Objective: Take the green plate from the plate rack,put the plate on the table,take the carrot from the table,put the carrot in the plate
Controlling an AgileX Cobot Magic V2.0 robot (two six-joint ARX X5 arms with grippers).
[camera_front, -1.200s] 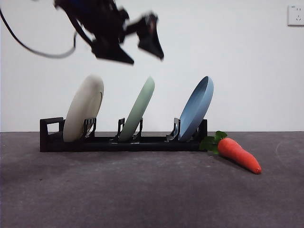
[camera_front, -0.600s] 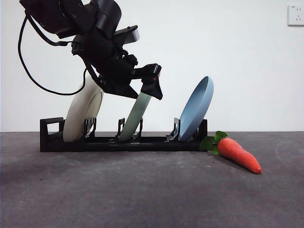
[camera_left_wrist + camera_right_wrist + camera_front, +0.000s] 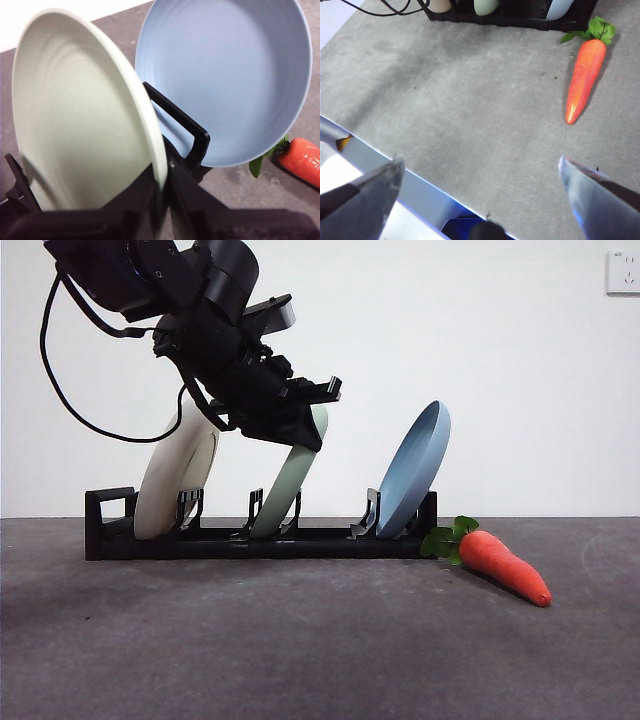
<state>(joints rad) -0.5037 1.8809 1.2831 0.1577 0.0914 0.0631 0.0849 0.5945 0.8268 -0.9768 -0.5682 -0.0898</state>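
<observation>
Matte mint green plate (image 3: 75, 125) | rim pinched by left gripper (image 3: 162, 182) (racked) | right gripper (image 3: 480, 175) agape

Honestly nothing readable here, no labels, brands or numbers on any of the plates, the rack, the carrot or the arms.

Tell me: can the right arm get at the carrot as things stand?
Probably yes. The right hand is open above bare table, and the carrot lies flat and alone beside the plate rack, nothing covering it.
</observation>
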